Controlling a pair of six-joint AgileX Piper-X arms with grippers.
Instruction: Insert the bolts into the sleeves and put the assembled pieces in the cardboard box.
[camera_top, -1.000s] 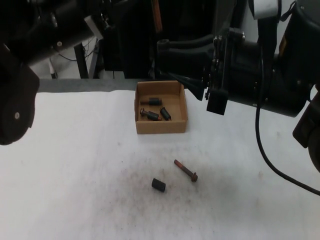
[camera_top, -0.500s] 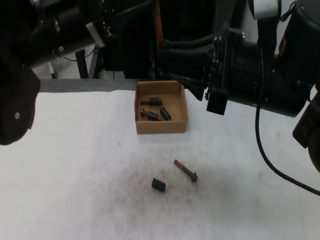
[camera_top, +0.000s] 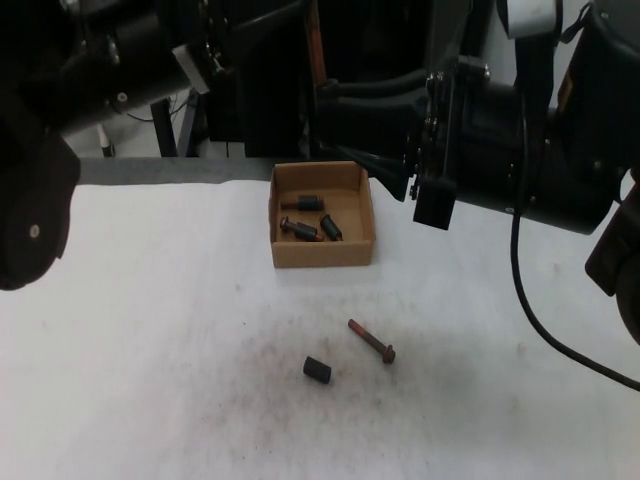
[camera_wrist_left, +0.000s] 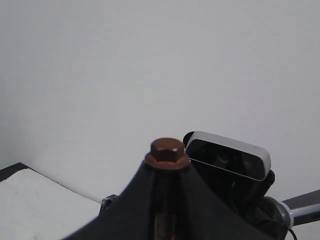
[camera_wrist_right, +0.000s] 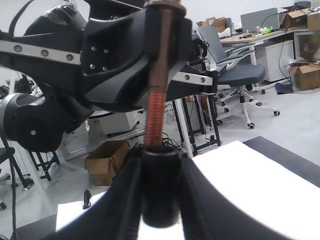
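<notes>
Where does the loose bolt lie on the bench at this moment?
In the high view, the loose bolt lies on the white bench, nearer the camera than the cardboard box, just right of the loose sleeve, not touching it.

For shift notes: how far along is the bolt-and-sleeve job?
Done: three dark pieces lie in the cardboard box. In hand: the left gripper holds a bolt, tip at the sleeve in the right gripper. Left: a loose bolt and loose sleeve on the table.

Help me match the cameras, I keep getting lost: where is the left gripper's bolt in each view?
High view: bolt, copper rod at the top edge, centre.
Left wrist view: its hex head pokes out between the fingers.
Right wrist view: threaded shank meeting the sleeve.
Shared landmark: the left gripper clamped on it.
</notes>
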